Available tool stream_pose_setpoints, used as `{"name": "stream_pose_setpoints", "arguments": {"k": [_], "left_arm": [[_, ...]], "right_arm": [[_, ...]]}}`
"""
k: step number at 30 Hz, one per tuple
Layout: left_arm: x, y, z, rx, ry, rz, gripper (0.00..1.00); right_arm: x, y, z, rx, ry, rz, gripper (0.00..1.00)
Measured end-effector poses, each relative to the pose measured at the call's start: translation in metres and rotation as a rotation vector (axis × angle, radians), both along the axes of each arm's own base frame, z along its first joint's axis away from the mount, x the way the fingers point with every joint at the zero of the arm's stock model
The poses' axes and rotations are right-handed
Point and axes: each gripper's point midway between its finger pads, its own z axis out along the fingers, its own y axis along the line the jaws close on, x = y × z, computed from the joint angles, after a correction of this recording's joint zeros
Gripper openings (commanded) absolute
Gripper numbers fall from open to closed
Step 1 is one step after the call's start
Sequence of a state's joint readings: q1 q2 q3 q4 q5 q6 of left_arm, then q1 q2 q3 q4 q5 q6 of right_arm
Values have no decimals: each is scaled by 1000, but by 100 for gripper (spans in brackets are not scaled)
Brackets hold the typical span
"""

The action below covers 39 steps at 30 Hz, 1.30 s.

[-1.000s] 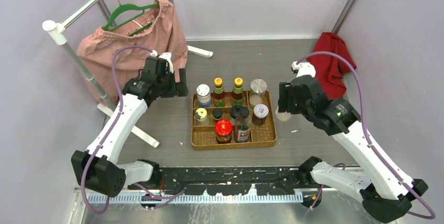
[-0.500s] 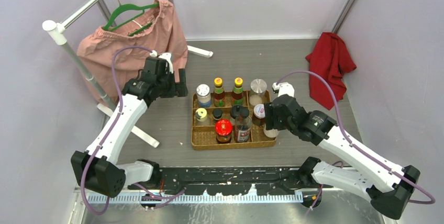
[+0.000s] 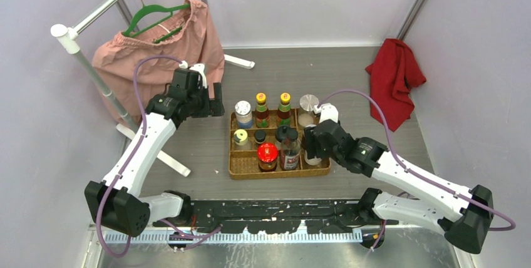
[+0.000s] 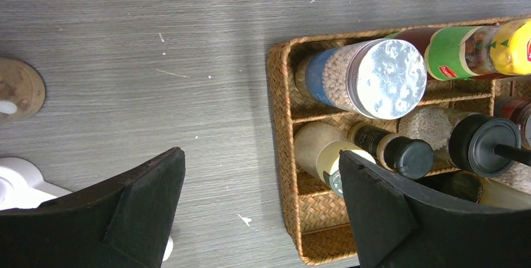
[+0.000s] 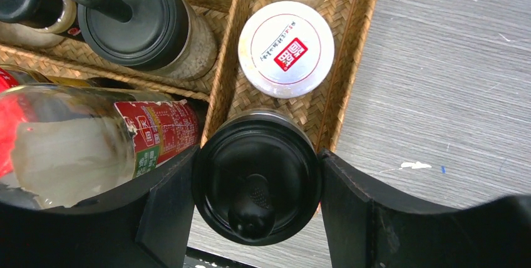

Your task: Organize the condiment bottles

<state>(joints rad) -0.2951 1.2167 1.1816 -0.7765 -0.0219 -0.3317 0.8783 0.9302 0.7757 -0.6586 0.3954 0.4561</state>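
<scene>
A tan woven divided tray (image 3: 278, 173) holds the condiment bottles: a silver-lidded shaker (image 3: 243, 114), two yellow-capped dark bottles (image 3: 261, 110), a clear shaker (image 3: 308, 110), a red-lidded jar (image 3: 267, 154) and a tall red-labelled bottle (image 3: 290, 152). My right gripper (image 5: 257, 180) is shut on a black-capped bottle (image 5: 257, 155) and holds it upright over the tray's front right compartment, just in front of a white-lidded jar (image 5: 286, 49). My left gripper (image 4: 263, 211) is open and empty above the table, at the tray's left rim (image 4: 280, 124).
A pink cloth on a green hanger (image 3: 156, 49) hangs from a white rack at the back left; a rack leg (image 3: 164, 157) lies left of the tray. A red cloth (image 3: 391, 80) lies at the back right.
My right arm has moved left with the black-capped bottle, from the table right of the tray to over the tray's front right compartment. The left arm has not moved.
</scene>
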Motion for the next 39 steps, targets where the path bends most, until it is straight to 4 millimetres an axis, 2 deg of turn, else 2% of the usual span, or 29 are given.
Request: {"name": "stream_pose_setpoints", "arguments": {"k": [10, 15, 22, 26, 30, 35, 39], "left_arm": [[0, 0, 0, 1, 1, 0, 93], [0, 0, 0, 2, 2, 1, 93], [0, 5, 0, 21, 2, 19, 95], [-1, 11, 0, 42, 7, 47, 100], [-5, 25, -3, 78, 31, 135, 100], [-12, 52, 7, 132, 39, 327, 100], [-26, 71, 10, 164, 46, 453, 100]], "right_arm": [[-3, 4, -27, -28, 31, 11, 55], [-7, 2, -39, -39, 50, 6, 72], [-6, 4, -35, -33, 39, 6, 92], [-2, 5, -20, -21, 12, 2, 93], [-1, 5, 2, 4, -23, 3, 93], [2, 4, 41, 24, -74, 21, 93], [5, 5, 69, 33, -112, 39, 93]]}}
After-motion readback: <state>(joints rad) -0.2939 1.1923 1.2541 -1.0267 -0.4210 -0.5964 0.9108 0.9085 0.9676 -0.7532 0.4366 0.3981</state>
